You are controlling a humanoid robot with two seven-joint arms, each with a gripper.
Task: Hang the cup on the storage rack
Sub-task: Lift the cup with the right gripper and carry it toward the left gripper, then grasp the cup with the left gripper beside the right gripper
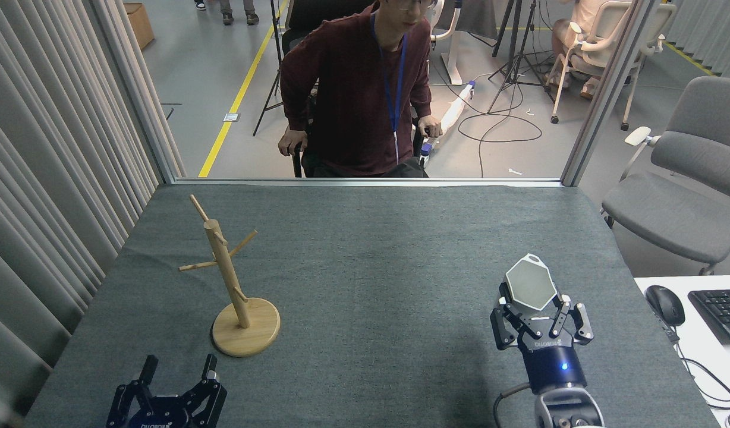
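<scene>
Since the right gripper (540, 321) pinches the white cup (530, 290) at the near right of the table (389, 249), it should carry it left with the holed tab leading toward a peg of the storage rack (231, 279), the left gripper (176, 380) idling spread.

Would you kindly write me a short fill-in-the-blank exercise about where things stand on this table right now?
1. The white cup is held by the ____ gripper.
2. The wooden storage rack stands on the ____ side of the table.
3. The left gripper is open and holds ____.
4. The rack's pegs carry ____ cups.

Missing words: right; left; nothing; no
</scene>
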